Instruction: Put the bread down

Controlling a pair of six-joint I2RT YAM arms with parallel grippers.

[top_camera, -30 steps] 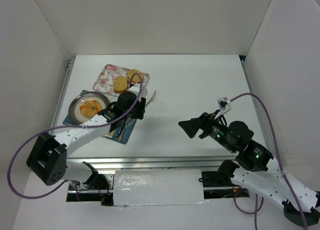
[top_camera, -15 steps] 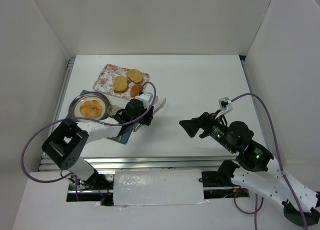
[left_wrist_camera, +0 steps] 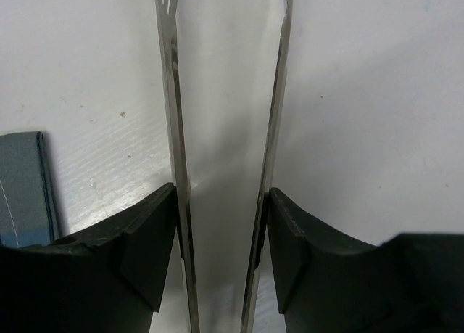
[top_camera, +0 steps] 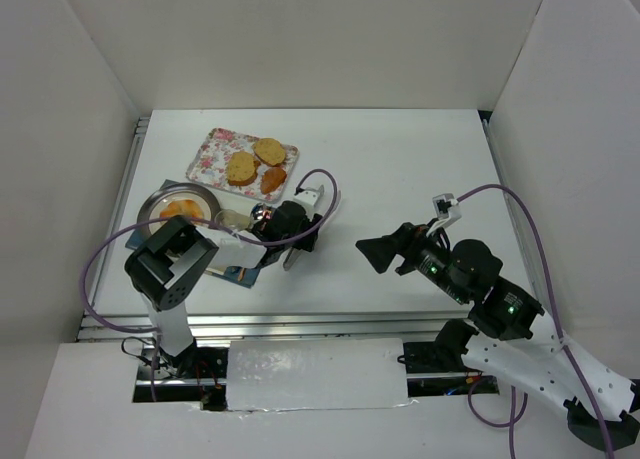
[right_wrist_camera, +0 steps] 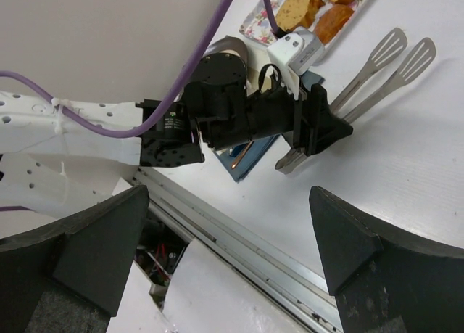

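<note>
The bread [top_camera: 178, 210], a round golden-brown bun, lies on a silver plate [top_camera: 152, 207] at the left, partly hidden behind my left arm. My left gripper [top_camera: 298, 229] is to the right of the plate, low over the white table. It is partly open, holding metal tongs [top_camera: 322, 203], whose two arms run between its fingers [left_wrist_camera: 152, 231] and stand apart with nothing between them. The right wrist view also shows the tongs [right_wrist_camera: 384, 57]. My right gripper [top_camera: 375, 254] is open and empty over the table's middle right, pointing at the left gripper.
A floral tray [top_camera: 212, 149] at the back left holds two toasted slices [top_camera: 241, 167] and a reddish-orange piece [top_camera: 272, 180]. A blue cloth [top_camera: 246, 270] lies under the left arm, and its corner shows in the left wrist view [left_wrist_camera: 22, 188]. White walls enclose the table.
My left gripper has moved right with the tongs, away from the tray and plate, and the left arm has folded back. The right arm has barely moved.
</note>
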